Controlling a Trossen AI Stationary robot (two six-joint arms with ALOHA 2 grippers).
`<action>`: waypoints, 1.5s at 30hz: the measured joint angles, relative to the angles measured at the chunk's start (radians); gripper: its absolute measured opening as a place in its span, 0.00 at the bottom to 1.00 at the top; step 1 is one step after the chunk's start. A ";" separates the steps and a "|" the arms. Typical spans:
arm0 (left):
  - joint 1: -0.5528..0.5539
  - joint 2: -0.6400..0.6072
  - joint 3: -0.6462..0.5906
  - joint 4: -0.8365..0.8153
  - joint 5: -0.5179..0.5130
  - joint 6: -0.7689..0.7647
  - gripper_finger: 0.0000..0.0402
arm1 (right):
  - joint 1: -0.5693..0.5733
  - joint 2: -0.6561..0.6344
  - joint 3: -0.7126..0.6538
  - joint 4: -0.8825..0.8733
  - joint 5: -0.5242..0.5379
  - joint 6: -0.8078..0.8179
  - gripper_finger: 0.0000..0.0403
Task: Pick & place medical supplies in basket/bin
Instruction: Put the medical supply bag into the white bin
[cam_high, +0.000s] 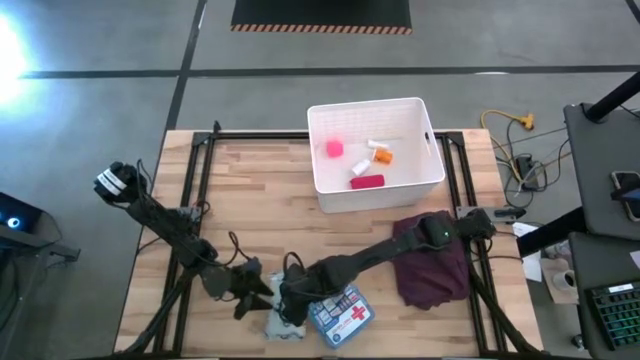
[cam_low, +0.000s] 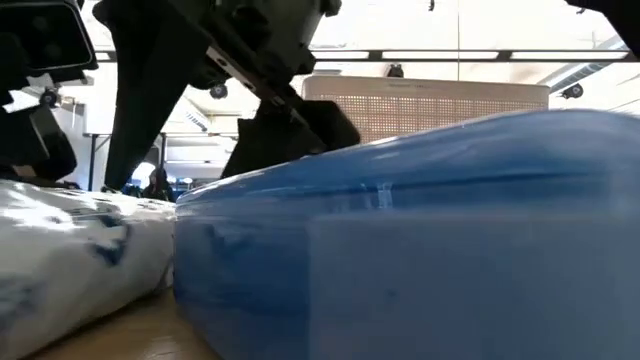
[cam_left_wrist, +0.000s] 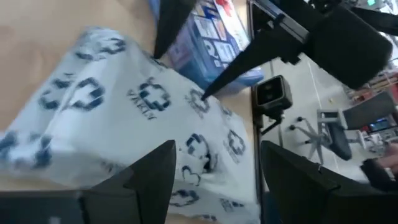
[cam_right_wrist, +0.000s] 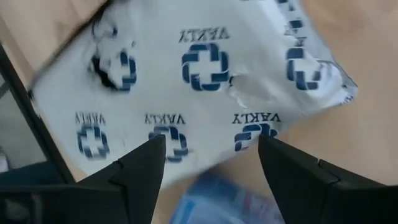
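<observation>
Inside bin (cam_high: 432, 180): five items; both claws (left (cam_left_wrist: 214, 180), right (cam_right_wrist: 211, 165)) spread over pouch (cam_right_wrist: 205, 81).

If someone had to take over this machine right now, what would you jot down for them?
Left gripper and right gripper: both open, low at the table's near edge over the white pouch.
Blue first-aid box lies right beside the pouch.
Done: pink block, orange bottle, red tube lie in the white bin.
Left: pouch and box.
</observation>
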 joint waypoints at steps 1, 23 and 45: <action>0.000 0.000 0.000 0.003 0.003 -0.002 0.54 | -0.001 0.000 -0.003 0.010 0.002 -0.015 0.61; -0.181 -0.005 -0.010 -0.372 -0.036 -0.338 0.54 | -0.029 -0.039 -0.067 0.051 -0.027 -0.127 0.61; -0.142 0.000 -0.015 -0.303 -0.267 -0.287 0.54 | -0.139 -0.058 -0.042 0.266 -0.256 0.225 0.75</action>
